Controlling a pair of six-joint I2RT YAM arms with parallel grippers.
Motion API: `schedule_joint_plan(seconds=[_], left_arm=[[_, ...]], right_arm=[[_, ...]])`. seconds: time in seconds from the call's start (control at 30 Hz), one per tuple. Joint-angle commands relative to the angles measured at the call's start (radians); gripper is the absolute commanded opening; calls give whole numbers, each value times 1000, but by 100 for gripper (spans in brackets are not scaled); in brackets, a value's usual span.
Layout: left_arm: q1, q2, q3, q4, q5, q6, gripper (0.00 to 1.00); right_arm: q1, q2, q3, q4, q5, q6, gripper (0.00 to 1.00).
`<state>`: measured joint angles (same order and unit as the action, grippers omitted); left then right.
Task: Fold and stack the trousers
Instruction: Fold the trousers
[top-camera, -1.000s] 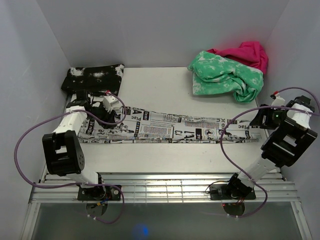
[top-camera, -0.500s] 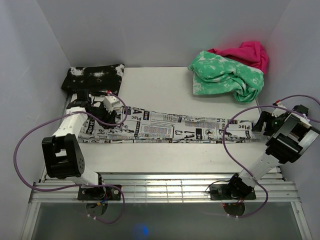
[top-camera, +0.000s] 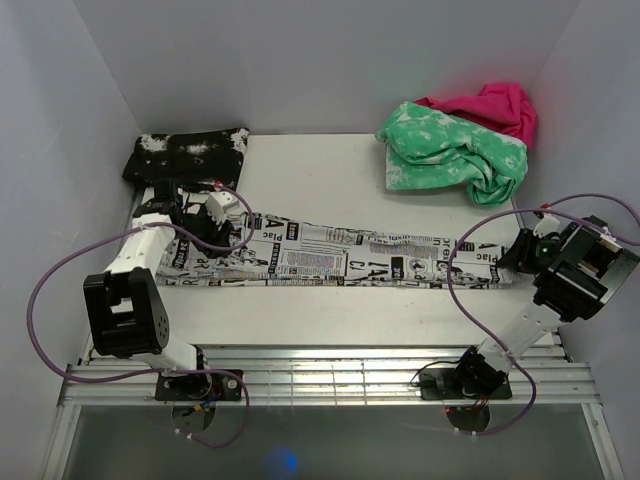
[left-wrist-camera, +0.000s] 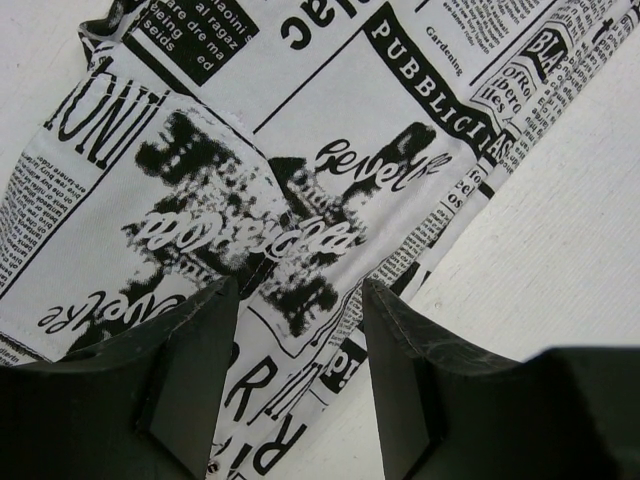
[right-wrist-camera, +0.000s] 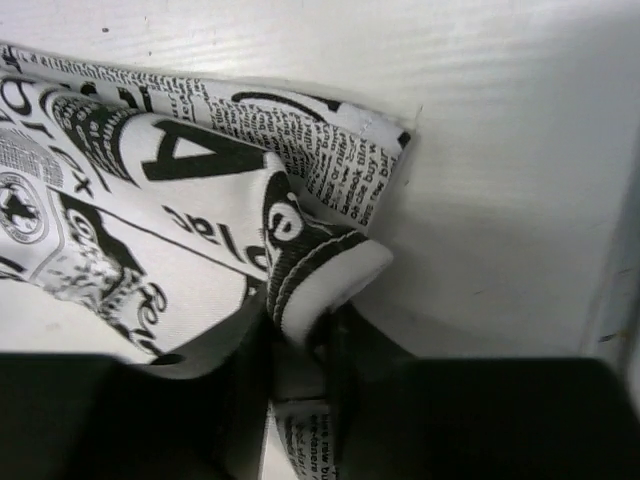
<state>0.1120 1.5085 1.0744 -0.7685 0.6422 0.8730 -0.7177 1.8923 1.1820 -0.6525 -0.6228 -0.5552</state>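
While the right gripper (right-wrist-camera: 300, 355) pinches a bunched hem of the trousers (right-wrist-camera: 150, 200), the fold squeezed between its two dark fingers, the left gripper (left-wrist-camera: 297, 295) is parted, and printed cloth lies between its jaws at the garment's far-left end.

One pair of trousers here, white with black newsprint, stretched in a long strip across the table (top-camera: 330, 180) from gripper to gripper. And you can read it: "PUBBLICI" in a black banner and "Gardening" in small type on the left wrist view, a big "A" on the right wrist view, "Plac" from above.

Two arms at work. The left arm (top-camera: 135, 255) reaches forward, elbow bent, wrist tipped down onto the cloth. The right arm (top-camera: 575, 275) leans out toward the right wall, wrist turned back left onto the trouser end.

Three other garments sit behind. A folded black white-speckled garment (top-camera: 187, 155) lies in the back-left corner. A crumpled green-and-white mottled garment (top-camera: 450, 150) is at back right, with a pink garment (top-camera: 490, 105) bunched just behind it.
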Motion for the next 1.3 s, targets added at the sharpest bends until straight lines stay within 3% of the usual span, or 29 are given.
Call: schedule_joint_plan(seconds=[0.0, 0.07, 0.1, 0.23, 0.47, 0.67, 0.83, 0.87, 0.9, 1.07, 1.13, 1.27], left_arm=[[-5, -16, 16, 24, 4, -45, 64], [-3, -21, 10, 38, 11, -57, 64], [-3, -24, -1, 46, 10, -61, 64], [-3, -50, -34, 83, 7, -92, 64], [-2, -64, -56, 120, -33, -143, 64], [2, -74, -53, 133, 13, -218, 72], [8, -70, -30, 129, 68, -301, 82], [15, -74, -28, 130, 74, -311, 86], [18, -76, -25, 129, 77, -322, 98], [112, -76, -31, 149, 128, -411, 98], [159, -62, -27, 158, 155, -445, 98], [239, -10, -13, 112, 185, -447, 98]], right_arm=[[-29, 62, 0, -208, -64, -20, 23], [-35, 21, 25, -249, -104, -17, 9], [-40, 2, 42, -265, -116, -11, 8], [-51, -110, 145, -334, -176, 3, 8], [-52, -137, 333, -487, -265, -61, 8], [4, -168, 297, -589, -488, -84, 8], [184, -281, 161, -347, -555, 213, 8], [214, -298, 142, -216, -557, 285, 8], [268, -318, 124, -141, -557, 357, 8], [446, -430, -19, 330, -476, 869, 8], [546, -437, -50, 517, -416, 970, 8], [716, -368, -50, 631, -301, 1083, 8]])
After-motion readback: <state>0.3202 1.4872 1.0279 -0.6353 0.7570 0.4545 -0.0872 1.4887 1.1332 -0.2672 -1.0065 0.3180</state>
